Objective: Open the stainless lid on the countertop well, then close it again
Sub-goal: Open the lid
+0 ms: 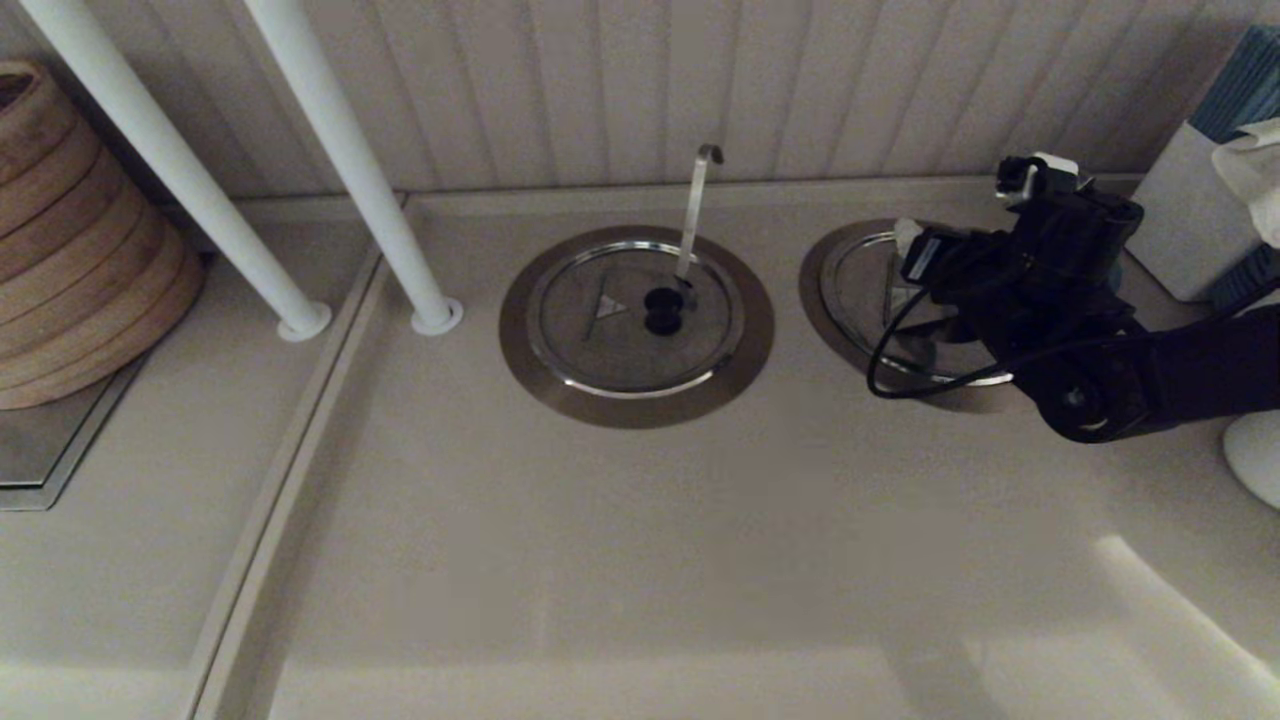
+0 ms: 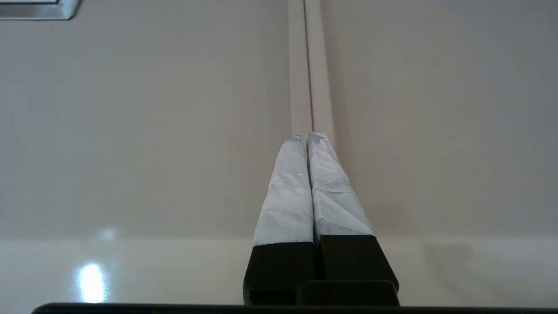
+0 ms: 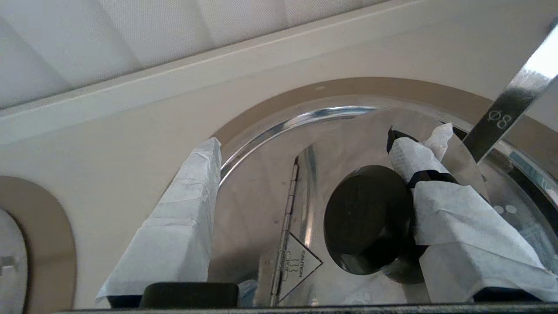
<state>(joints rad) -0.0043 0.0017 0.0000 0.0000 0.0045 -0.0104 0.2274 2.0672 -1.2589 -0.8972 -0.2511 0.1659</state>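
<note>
The stainless lid [image 1: 858, 292] is partly raised over the countertop well, whose steel collar [image 1: 815, 272] rings it at the right of the counter; part of the cavity shows. My right gripper [image 1: 915, 285] hovers over it. In the right wrist view the gripper [image 3: 307, 144] is open, its taped fingers straddling the lid's black knob [image 3: 368, 220], with one finger [image 3: 440, 205] against the knob's side. The lid [image 3: 261, 187] shows its hinge and a caution triangle. The straight flat utensil handle [image 3: 501, 117] rises beside it. My left gripper [image 2: 305, 137] is shut and empty over a counter seam [image 2: 307, 65], out of the head view.
A similar round lid [image 1: 620, 330] with a hook-tipped handle [image 1: 695, 210] sits mid-counter. Two white poles [image 1: 340, 160] stand at back left, beside stacked bamboo steamers [image 1: 70, 240]. A white box [image 1: 1195, 215] and a white round base [image 1: 1255, 455] stand at the right.
</note>
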